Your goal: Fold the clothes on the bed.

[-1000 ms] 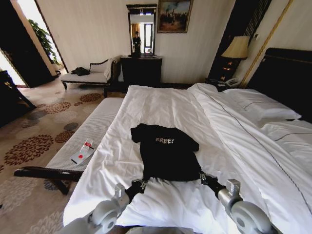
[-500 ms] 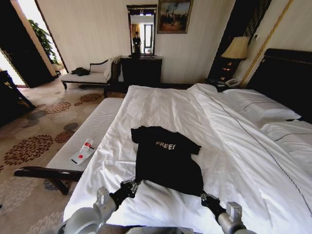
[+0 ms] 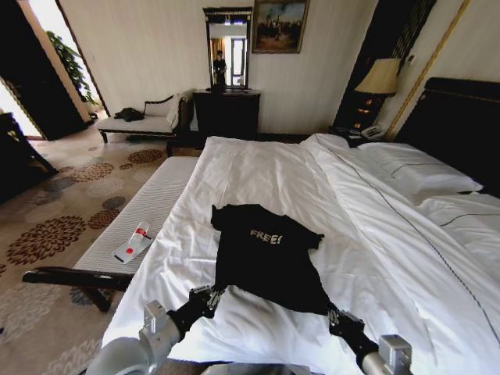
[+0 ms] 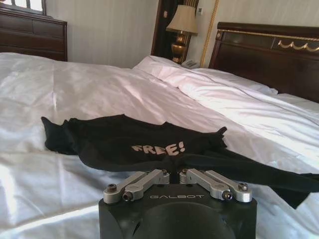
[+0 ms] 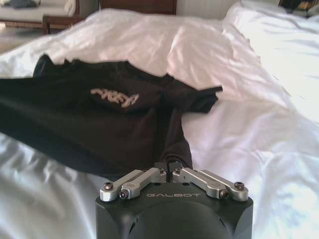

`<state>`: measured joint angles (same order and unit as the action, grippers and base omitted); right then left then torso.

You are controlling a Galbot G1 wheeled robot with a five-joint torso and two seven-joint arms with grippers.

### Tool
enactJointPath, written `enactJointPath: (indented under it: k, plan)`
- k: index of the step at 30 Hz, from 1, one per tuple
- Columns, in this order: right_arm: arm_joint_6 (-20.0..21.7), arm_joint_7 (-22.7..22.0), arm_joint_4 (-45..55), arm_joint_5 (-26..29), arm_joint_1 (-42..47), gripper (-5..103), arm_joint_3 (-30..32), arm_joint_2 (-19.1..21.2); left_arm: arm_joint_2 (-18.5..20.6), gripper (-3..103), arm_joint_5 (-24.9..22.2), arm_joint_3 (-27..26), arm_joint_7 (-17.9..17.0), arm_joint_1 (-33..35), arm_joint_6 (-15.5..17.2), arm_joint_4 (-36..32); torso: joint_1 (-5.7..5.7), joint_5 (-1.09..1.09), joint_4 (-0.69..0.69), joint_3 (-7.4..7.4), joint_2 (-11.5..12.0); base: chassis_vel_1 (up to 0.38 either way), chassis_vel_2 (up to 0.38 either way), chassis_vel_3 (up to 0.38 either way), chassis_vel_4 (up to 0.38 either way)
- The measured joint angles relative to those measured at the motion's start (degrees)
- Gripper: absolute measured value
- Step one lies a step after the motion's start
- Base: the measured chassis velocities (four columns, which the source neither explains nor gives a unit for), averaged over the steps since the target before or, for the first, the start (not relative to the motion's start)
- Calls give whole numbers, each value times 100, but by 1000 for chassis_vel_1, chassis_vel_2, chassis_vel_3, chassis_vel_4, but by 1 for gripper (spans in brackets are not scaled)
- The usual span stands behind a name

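Both my claws pinching black tee (image 3: 267, 254) hem: left gripper (image 3: 209, 295), right gripper (image 3: 334, 316). White bed (image 3: 258, 168) all around. Bench (image 3: 148, 211) alongside. Left wrist cam catches lamp (image 4: 182, 20).

The bed (image 3: 258, 168) (white duvet, rumpled) carries the black T-shirt (image 3: 266, 254) and pillows (image 3: 426, 176)

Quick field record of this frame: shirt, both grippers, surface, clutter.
shirt: black T-shirt, "FREE!" print facing up, lying on the duvet, hem end toward the robot
left gripper: shut on the hem corner on the robot's left
right gripper: shut on the hem corner on the robot's right
shirt state: hem stretched between the two grippers, sleeves spread, not yet folded
surface: bed with white duvet, wrinkled around the shirt
clutter: bench at the bed's left side, small items on it
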<state>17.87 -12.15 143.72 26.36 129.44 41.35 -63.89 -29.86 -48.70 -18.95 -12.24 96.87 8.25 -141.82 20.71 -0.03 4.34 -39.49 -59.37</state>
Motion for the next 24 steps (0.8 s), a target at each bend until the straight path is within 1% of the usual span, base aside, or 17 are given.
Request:
enactJointPath:
  k: [2, 3, 4, 5, 6, 7, 8, 9, 10, 11, 14, 16, 18, 19, 21, 23, 24]
  plan:
    - [59, 99, -1, -89, 118, 1, 40, 37, 85, 3, 89, -189, 98, 282, 7, -48, 1, -1, 3, -1, 0, 0, 0, 0, 0]
    - [156, 114, -7, -93, 129, 1, 21, 87, 140, 3, 275, -276, 154, 634, 33, -103, 2, 1, 1, -1, 1, 0, 0, 0, 0]
    - [208, 121, -11, -155, 154, 1, -63, 140, 153, 3, 372, -280, 158, 794, 54, -106, 2, 2, -3, -1, 1, 0, 0, 0, 0]
    - [209, 169, -17, -427, 211, 1, -196, 189, 157, 3, 499, -252, 153, 972, 80, -86, 1, 2, -5, -1, 0, 0, 0, 0, 0]
    - [209, 169, -17, -427, 211, 1, -196, 189, 157, 3, 499, -252, 153, 972, 80, -86, 1, 2, -5, -1, 0, 0, 0, 0, 0]
    - [168, 209, -31, -634, 236, 1, -285, 196, 153, 3, 575, -227, 145, 1057, 92, -56, 1, 0, -4, -1, 0, 0, 0, 0, 0]
    - [69, 240, -211, -1042, 238, 1, -487, 162, 117, 3, 740, -186, 133, 1228, 102, 29, 0, -2, -4, 0, 0, 0, 0, 0, 0]
    - [46, 240, -376, -1178, 223, 1, -670, 84, 84, 3, 794, -183, 122, 1327, 109, 58, 0, -2, -3, 0, 0, 0, 0, 0, 0]
    - [42, 229, -495, -1223, 212, 1, -827, -24, 63, 3, 805, -202, 111, 1408, 122, 64, 0, 3, 0, 0, 0, 0, 0, 0, 0]
    - [42, 229, -495, -1223, 212, 1, -827, -24, 63, 3, 805, -202, 111, 1408, 122, 64, 0, 3, 0, 0, 0, 0, 0, 0, 0]
    - [103, 204, -572, -1283, 260, 1, -1213, -196, 51, 3, 832, -332, 59, 1687, 166, 9, 1, -1, 2, 0, 0, 0, 0, 0, 0]
    - [133, 201, -562, -1326, 293, 1, -1290, -176, 57, 3, 895, -360, 32, 1771, 183, -8, 1, 0, 1, 0, 0, 0, 0, 0, 0]
    - [198, 191, -513, -1354, 404, 1, -1354, -16, 48, 3, 1025, -447, -71, 1997, 224, -58, 1, -1, -1, 0, 0, 0, 0, 0, 0]
    - [198, 191, -513, -1354, 404, 1, -1354, -16, 48, 3, 1025, -447, -71, 1997, 224, -58, 1, -1, -1, 0, 0, 0, 0, 0, 0]
    - [221, 191, -516, -1388, 515, 1, -1326, 109, 16, 3, 1045, -605, -94, 2254, 248, -102, 1, 0, -2, 0, 0, 0, 0, 0, 0]
    - [235, 204, -544, -1495, 589, 1, -1294, 220, -23, 3, 1184, -874, -80, 2566, 262, -114, 0, 0, -1, 0, 0, 0, 0, 0, 0]
    - [235, 204, -544, -1495, 589, 1, -1294, 220, -23, 3, 1184, -874, -80, 2566, 262, -114, 0, 0, -1, 0, 0, 0, 0, 0, 0]
